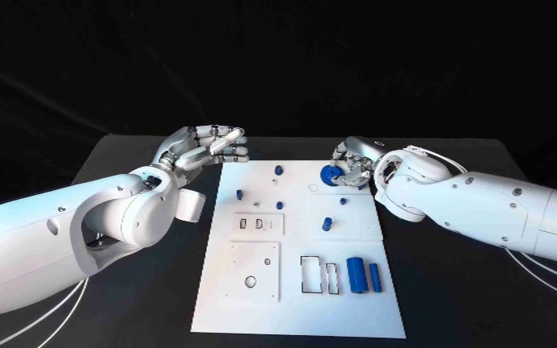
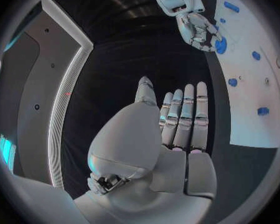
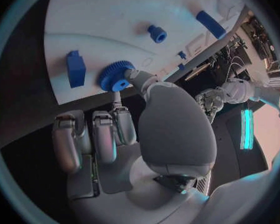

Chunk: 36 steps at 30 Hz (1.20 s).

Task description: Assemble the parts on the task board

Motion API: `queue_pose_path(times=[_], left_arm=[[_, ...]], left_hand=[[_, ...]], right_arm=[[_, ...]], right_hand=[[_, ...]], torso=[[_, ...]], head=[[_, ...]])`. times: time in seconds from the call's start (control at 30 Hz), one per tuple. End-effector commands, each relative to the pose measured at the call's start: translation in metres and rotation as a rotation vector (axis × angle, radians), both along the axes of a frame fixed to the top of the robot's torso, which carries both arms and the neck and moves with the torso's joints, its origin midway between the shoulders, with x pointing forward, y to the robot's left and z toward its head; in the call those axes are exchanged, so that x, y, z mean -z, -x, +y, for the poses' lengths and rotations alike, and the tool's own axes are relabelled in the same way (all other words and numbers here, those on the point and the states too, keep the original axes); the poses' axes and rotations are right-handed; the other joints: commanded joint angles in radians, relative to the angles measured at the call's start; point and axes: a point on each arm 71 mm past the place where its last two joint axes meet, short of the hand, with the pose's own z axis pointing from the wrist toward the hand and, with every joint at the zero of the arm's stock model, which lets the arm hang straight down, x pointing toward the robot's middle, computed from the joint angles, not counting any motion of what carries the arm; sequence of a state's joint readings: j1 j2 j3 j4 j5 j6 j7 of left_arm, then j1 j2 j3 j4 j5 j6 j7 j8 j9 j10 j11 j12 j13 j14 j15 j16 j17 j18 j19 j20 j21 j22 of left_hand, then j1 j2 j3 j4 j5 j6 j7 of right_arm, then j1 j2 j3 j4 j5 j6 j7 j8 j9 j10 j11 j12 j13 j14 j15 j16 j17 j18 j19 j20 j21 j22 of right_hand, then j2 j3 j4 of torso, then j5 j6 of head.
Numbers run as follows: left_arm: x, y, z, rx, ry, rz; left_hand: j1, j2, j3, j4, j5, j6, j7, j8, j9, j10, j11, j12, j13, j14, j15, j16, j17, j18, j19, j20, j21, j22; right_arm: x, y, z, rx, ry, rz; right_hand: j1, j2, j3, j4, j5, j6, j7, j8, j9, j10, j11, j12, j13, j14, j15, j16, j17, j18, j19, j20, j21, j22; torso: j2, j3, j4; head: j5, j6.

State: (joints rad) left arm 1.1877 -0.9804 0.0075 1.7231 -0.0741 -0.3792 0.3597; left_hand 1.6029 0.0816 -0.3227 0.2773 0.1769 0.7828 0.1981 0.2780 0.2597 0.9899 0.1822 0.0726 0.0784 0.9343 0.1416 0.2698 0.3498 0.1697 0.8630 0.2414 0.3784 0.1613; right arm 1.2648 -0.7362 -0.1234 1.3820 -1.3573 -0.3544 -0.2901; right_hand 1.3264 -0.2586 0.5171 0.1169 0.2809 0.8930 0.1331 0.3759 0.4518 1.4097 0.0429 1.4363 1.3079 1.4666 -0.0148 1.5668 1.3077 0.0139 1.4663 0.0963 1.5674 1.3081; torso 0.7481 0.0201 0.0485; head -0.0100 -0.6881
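The white task board (image 1: 299, 316) lies in the middle of the table. My right hand (image 1: 355, 163) is over its far right part and pinches a blue gear (image 1: 332, 174) between thumb and a finger. In the right wrist view the gear (image 3: 117, 78) is just above the board (image 3: 102, 15), beside a blue block (image 3: 75, 68). My left hand (image 1: 209, 148) hovers off the board's far left corner, fingers stretched out side by side, holding nothing (image 2: 180, 119). Several small blue pegs (image 1: 280, 169) stand on the far half of the board.
Two blue cylinders (image 1: 356, 274) lie side by side near the board's front right, next to a rectangular slot (image 1: 322, 275). A square plate with holes (image 1: 254, 270) sits at the front left. Black table surface (image 1: 464, 300) surrounds the board.
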Motion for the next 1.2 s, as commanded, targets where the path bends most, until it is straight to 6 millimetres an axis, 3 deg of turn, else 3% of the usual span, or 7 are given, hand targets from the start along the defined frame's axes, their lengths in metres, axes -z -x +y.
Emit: queue_pose_path(times=[0.03,0.27,0.53,0.77,0.93,1.2], left_arm=[[-0.001,0.0,-0.002,0.013,0.007,-0.005],[-0.001,-0.001,-0.002,0.011,0.006,-0.004],[-0.001,-0.001,-0.005,0.017,0.008,-0.004],[-0.001,-0.001,-0.005,0.018,0.009,-0.004],[-0.001,-0.001,-0.005,0.016,0.008,-0.005],[-0.001,-0.001,-0.006,0.016,0.008,-0.005]], left_hand=[[0.002,0.01,-0.005,0.0,-0.004,-0.007,0.03,-0.005,0.002,-0.006,0.002,-0.005,0.0,-0.006,0.001,-0.004,0.001,0.006,-0.008,0.0,0.002,-0.001],[0.005,0.013,-0.006,-0.001,-0.004,-0.009,0.031,-0.006,0.003,-0.008,0.003,-0.006,0.0,-0.008,0.001,-0.005,0.002,0.006,-0.01,0.001,0.002,-0.001],[0.005,0.013,-0.006,-0.001,-0.004,-0.009,0.031,-0.006,0.003,-0.008,0.003,-0.006,0.0,-0.008,0.001,-0.005,0.002,0.006,-0.01,0.001,0.002,-0.001],[0.005,0.013,-0.006,-0.001,-0.004,-0.009,0.031,-0.006,0.003,-0.008,0.003,-0.006,0.0,-0.008,0.001,-0.005,0.002,0.006,-0.01,0.001,0.002,-0.001],[0.006,0.014,-0.006,-0.002,-0.004,-0.01,0.031,-0.007,0.004,-0.01,0.003,-0.006,0.0,-0.009,0.001,-0.006,0.004,0.006,-0.011,0.001,0.002,-0.001],[0.007,0.015,-0.007,-0.003,-0.004,-0.011,0.031,-0.007,0.004,-0.01,0.003,-0.006,0.0,-0.009,0.002,-0.006,0.004,0.006,-0.011,0.001,0.002,-0.002]], right_arm=[[-0.003,0.004,0.003,-0.003,0.02,-0.072],[-0.023,0.015,0.027,-0.089,0.029,-0.175],[-0.034,0.029,0.072,-0.214,0.055,-0.263],[-0.029,0.032,0.102,-0.267,0.072,-0.286],[-0.021,0.03,0.116,-0.285,0.081,-0.283],[-0.009,0.028,0.129,-0.297,0.093,-0.262]], right_hand=[[-0.02,0.002,0.008,-0.001,0.005,0.027,-0.017,0.001,0.006,0.011,-0.003,0.006,0.074,0.104,-0.008,0.004,0.263,-0.014,0.105,-0.008,0.003,0.263],[-0.026,0.003,0.012,-0.001,0.005,0.031,-0.018,0.001,0.007,0.016,-0.004,0.01,0.08,0.104,-0.009,0.004,0.263,-0.014,0.105,-0.008,0.003,0.263],[-0.036,-0.004,0.017,-0.005,0.007,0.032,-0.019,-0.005,0.006,0.018,-0.005,0.011,0.082,0.104,-0.011,0.004,0.263,-0.014,0.105,-0.01,0.003,0.263],[-0.037,-0.004,0.019,-0.006,0.006,0.034,-0.019,-0.005,0.006,0.017,-0.005,0.01,0.08,0.104,-0.011,0.004,0.263,-0.014,0.105,-0.01,0.003,0.263],[-0.037,-0.004,0.019,-0.006,0.006,0.034,-0.019,-0.005,0.006,0.017,-0.005,0.01,0.08,0.104,-0.011,0.004,0.263,-0.014,0.105,-0.01,0.003,0.263],[-0.038,-0.004,0.019,-0.006,0.005,0.033,-0.019,-0.006,0.006,0.017,-0.005,0.01,0.079,0.104,-0.011,0.004,0.263,-0.014,0.105,-0.01,0.003,0.263]], torso=[[-0.001,0.0006,0.0006],[-0.001,0.0001,-0.0001],[0.0,-0.0012,0.0037],[0.002,-0.0019,0.0049],[0.003,-0.003,0.0058],[0.003,-0.0007,0.0023]], head=[[0.0,0.002],[0.0,0.008],[0.0,0.008],[0.015,0.008],[0.013,0.007],[0.019,0.004]])
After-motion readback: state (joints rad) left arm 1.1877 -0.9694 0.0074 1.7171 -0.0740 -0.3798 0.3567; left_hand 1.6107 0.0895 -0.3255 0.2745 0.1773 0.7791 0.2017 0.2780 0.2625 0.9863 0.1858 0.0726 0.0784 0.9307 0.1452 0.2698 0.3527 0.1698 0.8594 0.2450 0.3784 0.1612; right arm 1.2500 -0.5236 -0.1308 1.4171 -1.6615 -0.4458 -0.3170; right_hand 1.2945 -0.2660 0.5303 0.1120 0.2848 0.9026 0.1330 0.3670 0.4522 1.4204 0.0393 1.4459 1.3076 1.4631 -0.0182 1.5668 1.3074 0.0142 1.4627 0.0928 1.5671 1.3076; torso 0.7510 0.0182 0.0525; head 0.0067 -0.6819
